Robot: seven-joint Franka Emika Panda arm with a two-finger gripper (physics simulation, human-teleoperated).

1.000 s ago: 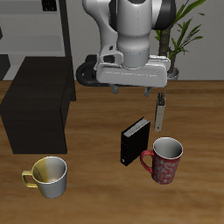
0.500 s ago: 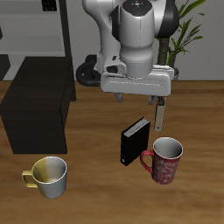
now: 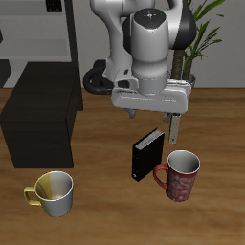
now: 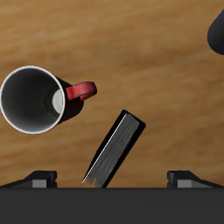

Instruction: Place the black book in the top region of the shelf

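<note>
The black book (image 3: 146,156) stands upright on the wooden table, a thin black slab with pale page edges. It also shows in the wrist view (image 4: 114,150). My gripper (image 3: 151,119) hangs open and empty just above the book, its fingers spread wide. In the wrist view the gripper (image 4: 112,181) has the book's end between its fingers without touching it. The shelf (image 3: 40,124), a low matte-black cabinet, stands apart from the book, across the table.
A red mug (image 3: 179,174) stands right beside the book, also in the wrist view (image 4: 33,99). A cream-yellow mug (image 3: 55,192) sits near the front edge. A tall dark-framed rack (image 3: 59,38) and a potted plant (image 3: 201,33) stand at the back.
My gripper has come down toward the book and shifted slightly over it. The book, mugs and shelf have not moved.
</note>
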